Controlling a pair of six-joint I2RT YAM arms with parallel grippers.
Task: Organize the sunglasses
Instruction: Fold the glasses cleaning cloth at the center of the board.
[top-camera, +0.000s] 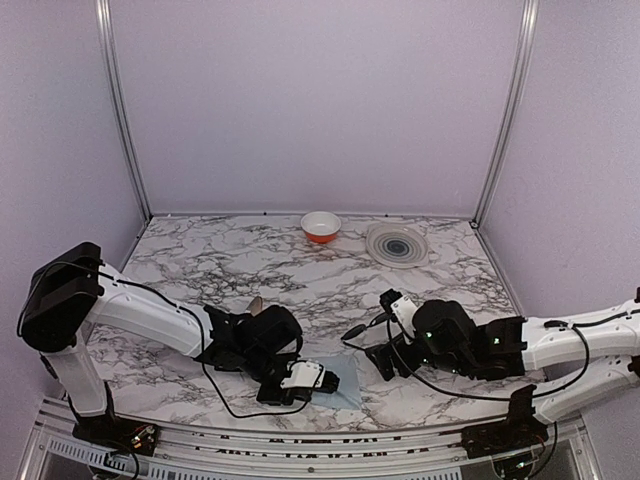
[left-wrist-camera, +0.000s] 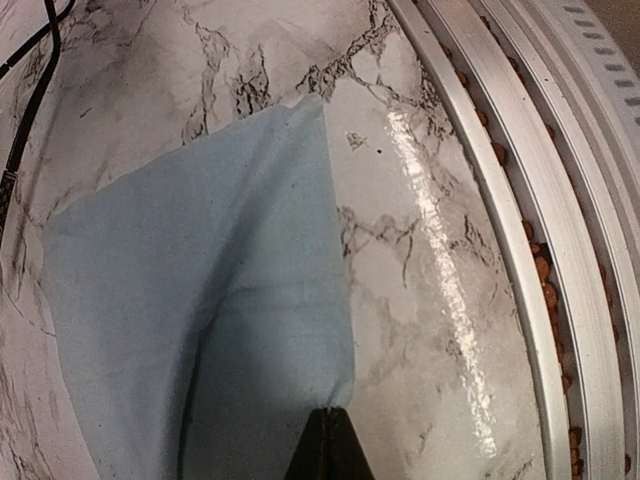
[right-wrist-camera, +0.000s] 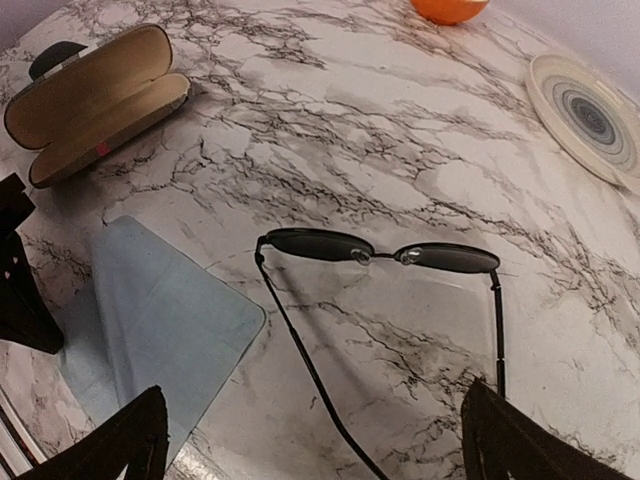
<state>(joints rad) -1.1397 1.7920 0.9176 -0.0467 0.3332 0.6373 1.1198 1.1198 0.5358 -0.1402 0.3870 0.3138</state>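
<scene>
The sunglasses (right-wrist-camera: 380, 248) lie unfolded on the marble, dark lenses away from me and both thin temple arms reaching back toward my right gripper (right-wrist-camera: 315, 400). That gripper stands wide open, one finger to each side of the temple arms, touching nothing. From above, the sunglasses (top-camera: 358, 332) show as a thin dark line just left of the right gripper (top-camera: 383, 358). My left gripper (left-wrist-camera: 335, 420) is shut on the near edge of a light blue cloth (left-wrist-camera: 200, 300), which puckers at the fingertips. The cloth (top-camera: 340, 385) lies near the table's front edge.
An open brown case (right-wrist-camera: 90, 100) with a tan lining lies at the left, and a black case (right-wrist-camera: 55, 55) sits behind it. An orange bowl (top-camera: 320, 226) and a grey ringed plate (top-camera: 397, 244) stand at the back. A metal rail (left-wrist-camera: 540, 250) runs along the front edge.
</scene>
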